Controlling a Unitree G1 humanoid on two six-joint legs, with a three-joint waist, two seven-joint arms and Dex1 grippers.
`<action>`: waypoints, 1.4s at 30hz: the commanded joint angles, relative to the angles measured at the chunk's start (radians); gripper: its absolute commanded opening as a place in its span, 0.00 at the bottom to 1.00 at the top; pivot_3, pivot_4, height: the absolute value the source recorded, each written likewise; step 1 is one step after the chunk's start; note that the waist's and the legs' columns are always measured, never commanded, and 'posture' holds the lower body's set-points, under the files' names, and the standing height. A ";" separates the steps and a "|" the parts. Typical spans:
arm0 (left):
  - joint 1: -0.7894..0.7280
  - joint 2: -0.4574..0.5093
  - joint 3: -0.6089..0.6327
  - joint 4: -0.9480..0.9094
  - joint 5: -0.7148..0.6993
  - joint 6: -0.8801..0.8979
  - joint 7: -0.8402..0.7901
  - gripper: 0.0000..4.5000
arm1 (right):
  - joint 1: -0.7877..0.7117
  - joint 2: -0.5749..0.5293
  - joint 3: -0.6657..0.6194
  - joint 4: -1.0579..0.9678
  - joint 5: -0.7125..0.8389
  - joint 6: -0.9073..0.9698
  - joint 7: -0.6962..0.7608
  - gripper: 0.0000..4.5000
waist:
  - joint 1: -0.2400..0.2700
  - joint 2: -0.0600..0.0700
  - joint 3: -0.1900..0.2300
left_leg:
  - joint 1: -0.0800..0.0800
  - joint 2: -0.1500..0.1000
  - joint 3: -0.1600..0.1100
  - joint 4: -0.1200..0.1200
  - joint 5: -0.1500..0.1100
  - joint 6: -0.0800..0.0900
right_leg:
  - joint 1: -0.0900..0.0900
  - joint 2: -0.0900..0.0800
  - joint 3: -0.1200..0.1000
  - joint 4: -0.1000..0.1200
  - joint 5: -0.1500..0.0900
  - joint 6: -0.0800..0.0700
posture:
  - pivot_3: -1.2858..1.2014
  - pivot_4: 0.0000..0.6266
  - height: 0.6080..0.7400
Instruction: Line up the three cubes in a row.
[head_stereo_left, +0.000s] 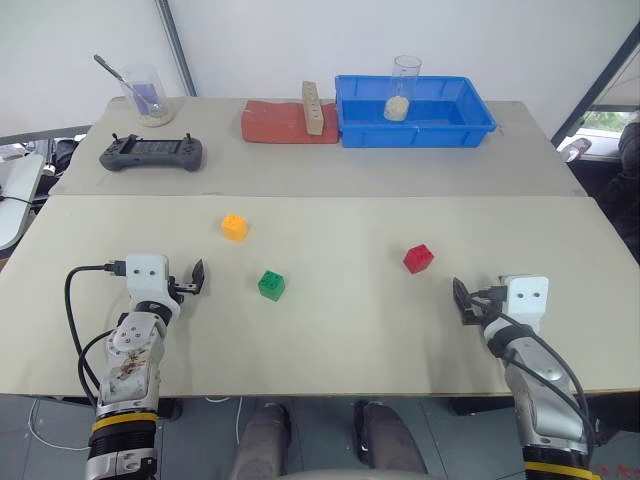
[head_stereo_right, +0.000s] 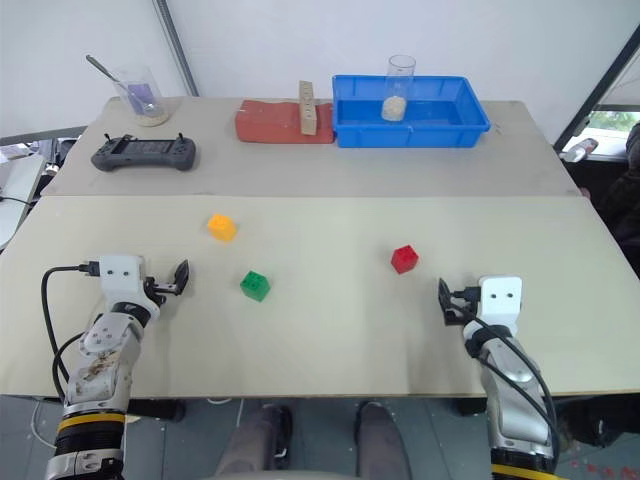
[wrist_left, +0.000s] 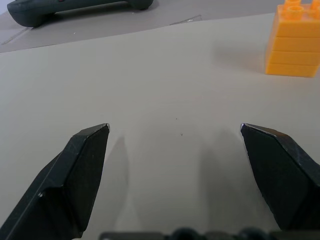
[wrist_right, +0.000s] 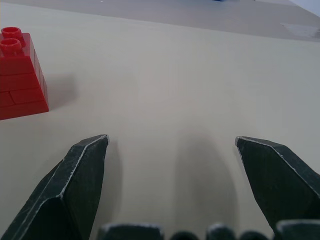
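Three studded cubes lie apart on the beige table (head_stereo_left: 330, 340). The orange-yellow cube (head_stereo_left: 234, 226) is the farthest back and to the left, the green cube (head_stereo_left: 271, 285) sits nearer the front, and the red cube (head_stereo_left: 418, 258) is to the right. My left gripper (head_stereo_left: 190, 280) rests low at the front left, open and empty, with the orange-yellow cube (wrist_left: 295, 40) ahead of it and to its right. At the front right, my right gripper (head_stereo_left: 465, 300) is also open and empty, and the red cube (wrist_right: 20, 75) is ahead of it on its left.
On the far table stand a blue tray (head_stereo_left: 415, 135) holding a glass (head_stereo_left: 405, 88), a red slab (head_stereo_left: 285, 122) with a tall wooden block (head_stereo_left: 313, 108), a dark controller (head_stereo_left: 151, 153) and a beaker with a spoon (head_stereo_left: 148, 98). A seam (head_stereo_left: 320, 196) divides the two tables.
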 joint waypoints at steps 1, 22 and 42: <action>-0.002 0.012 -0.004 0.010 0.014 0.017 0.008 0.99 | 0.007 0.000 -0.011 -0.048 -0.004 -0.025 -0.011 1.00 | 0.000 0.000 0.000 | 0.000 0.000 0.000 0.000 0.000 0.000 | 0.000 0.000 0.000 0.000 0.000 0.000 | 0.52 0.24 1.00; -0.189 0.372 -0.111 -0.346 -0.435 0.280 -0.710 0.99 | 0.017 -0.187 0.057 -0.173 0.142 0.083 0.307 1.00 | -0.005 -0.006 0.004 | -0.003 0.002 0.000 0.000 0.000 0.000 | -0.002 0.001 0.000 -0.002 -0.001 -0.001 | 0.52 0.24 1.00; -0.495 0.355 -0.322 -0.301 -0.455 0.300 -1.031 0.99 | -0.173 -0.034 0.156 0.037 0.029 0.025 0.168 1.00 | -0.014 -0.007 0.004 | -0.004 0.006 -0.001 0.002 0.004 0.008 | -0.002 0.013 0.008 -0.002 -0.001 0.000 | 0.52 0.24 1.00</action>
